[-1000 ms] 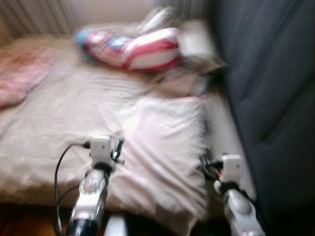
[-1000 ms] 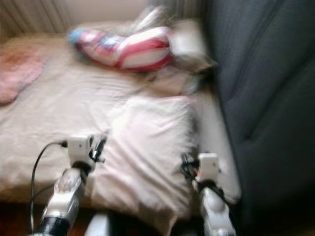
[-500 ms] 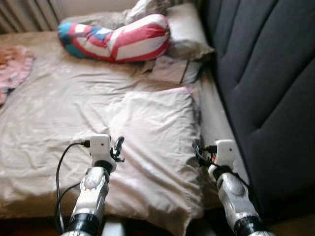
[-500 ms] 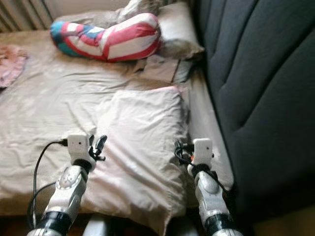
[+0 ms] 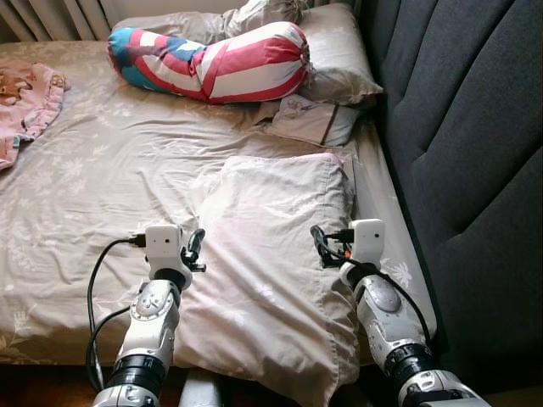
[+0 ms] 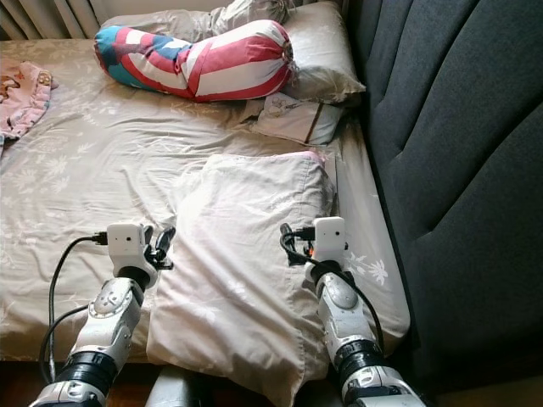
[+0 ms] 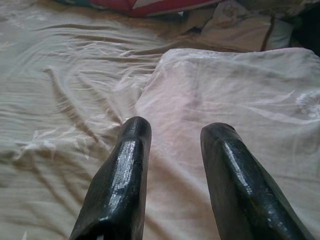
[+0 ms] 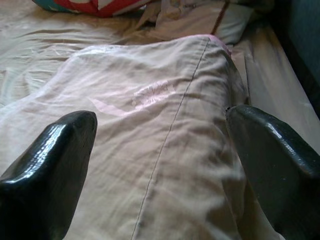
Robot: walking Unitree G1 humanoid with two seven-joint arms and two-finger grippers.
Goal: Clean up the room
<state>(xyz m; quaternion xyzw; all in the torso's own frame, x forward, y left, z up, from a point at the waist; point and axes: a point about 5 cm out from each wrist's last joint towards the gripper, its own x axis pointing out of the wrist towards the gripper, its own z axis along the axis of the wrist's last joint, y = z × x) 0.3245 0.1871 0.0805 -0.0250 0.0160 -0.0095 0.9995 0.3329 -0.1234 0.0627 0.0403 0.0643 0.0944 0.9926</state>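
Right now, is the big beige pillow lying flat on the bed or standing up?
Flat. The beige pillow lies flat on the bed sheet, its near corner hanging over the bed edge, between the open left claw and right claw.

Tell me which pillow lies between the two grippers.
The flat beige pillow hanging off the bed's near edge; the striped bolster and other pillows lie farther up.

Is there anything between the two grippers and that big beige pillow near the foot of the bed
Nothing visible. The left gripper and right gripper are both open just over the beige pillow, at its two sides, with only bare pillowcase ahead of their fingers.
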